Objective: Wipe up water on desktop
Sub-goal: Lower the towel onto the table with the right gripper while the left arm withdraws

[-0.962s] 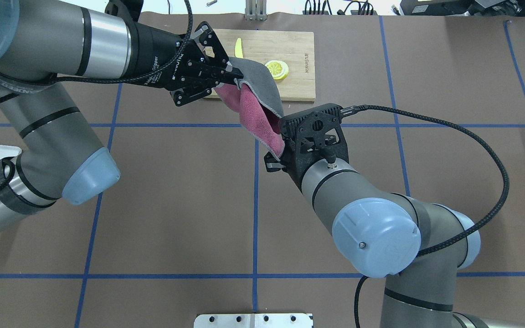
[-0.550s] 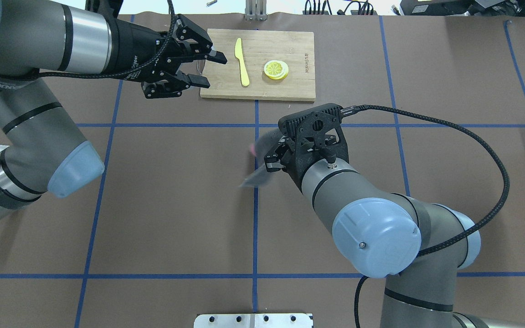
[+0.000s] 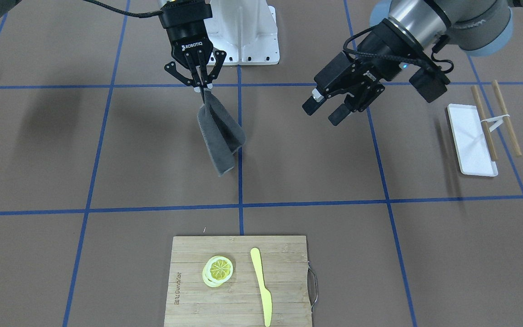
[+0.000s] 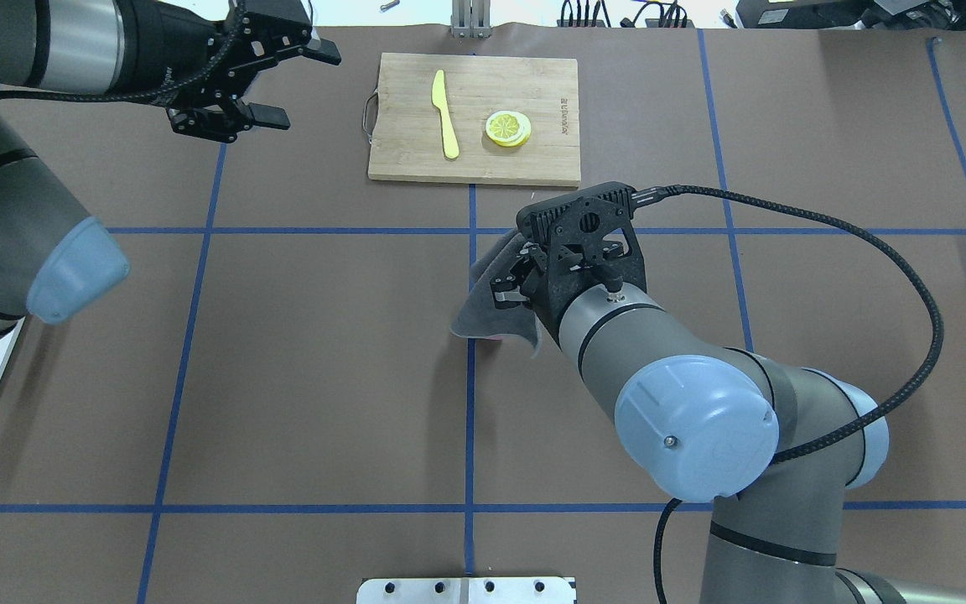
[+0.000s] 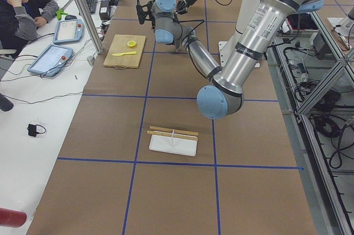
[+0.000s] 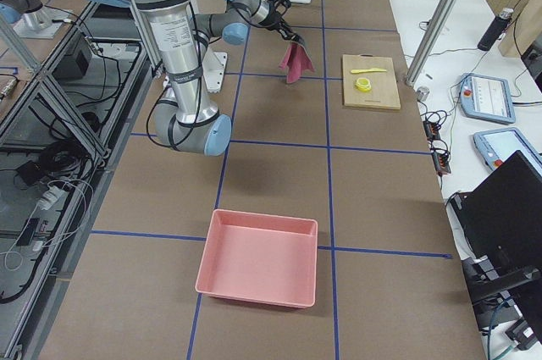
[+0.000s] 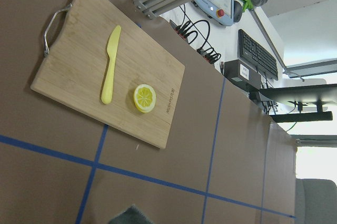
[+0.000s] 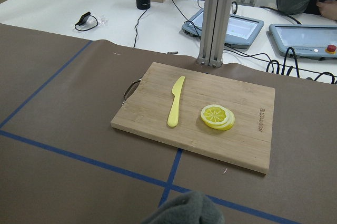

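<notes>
Desktop (image 4: 324, 377): flat brown surface with a grid of blue tape lines, filling the work area under both arms. No wet patch can be made out on it in any view.

Cloth (image 3: 218, 136): grey on one face, pink on the other in the right-side view. It hangs folded over the middle of the desktop, just beside the central tape line that runs from near to far. Whether its lower edge touches the surface cannot be told.

Right gripper (image 3: 202, 88): points slantwise down toward the far side, fingers pinched together on the cloth's top corner.

Left gripper (image 3: 323, 114): fingers spread, holding nothing, raised over the far left part of the desktop, well apart from the cloth.

Bamboo cutting board (image 4: 475, 117): lies flat on the far side, beyond the cloth. It carries a yellow knife (image 4: 447, 113) and lemon slices (image 4: 508, 127), side by side, not touching.

White tray (image 3: 470, 141): on the left, with two wooden sticks (image 3: 484, 122) at it.

Pink bin (image 6: 258, 267): far right end.
</notes>
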